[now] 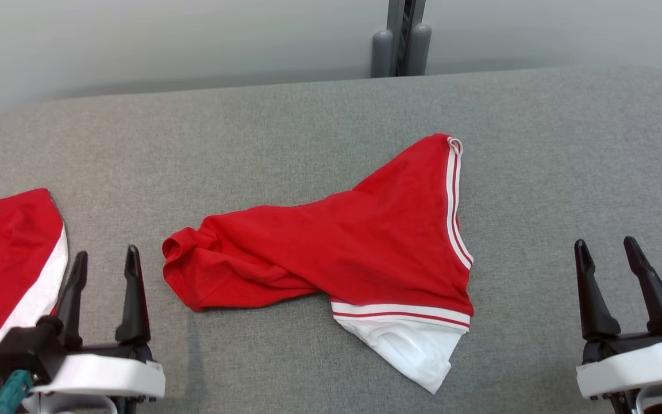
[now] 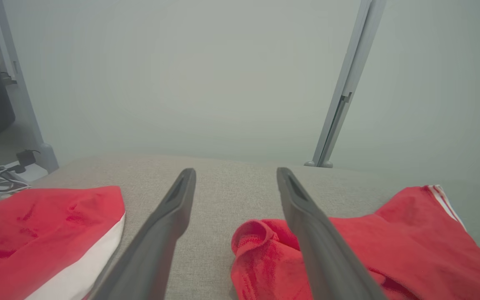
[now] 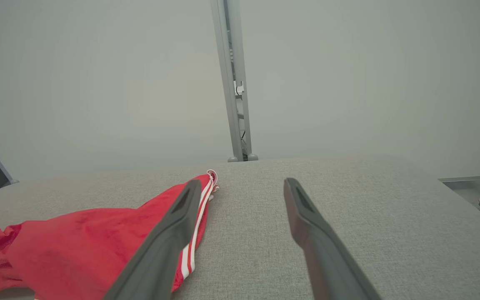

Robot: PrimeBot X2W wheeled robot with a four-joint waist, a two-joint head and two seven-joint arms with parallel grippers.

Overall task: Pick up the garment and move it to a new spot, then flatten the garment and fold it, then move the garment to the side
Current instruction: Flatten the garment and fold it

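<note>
left gripper (image 1: pixel 106 253) sitting spread, empty | right gripper (image 1: pixel 605 242) sitting spread, empty | garment (image 1: pixel 331 247) lying crumpled on surface (image 1: pixel 308 126) between grippers, nearer left gripper | second red garment (image 1: pixel 3 253) lying left of left gripper

Head camera looks down on the garment (image 1: pixel 342 247); both low wrist cameras share it.

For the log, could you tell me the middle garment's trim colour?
Trim: white with red stripes; best in head view.
</note>
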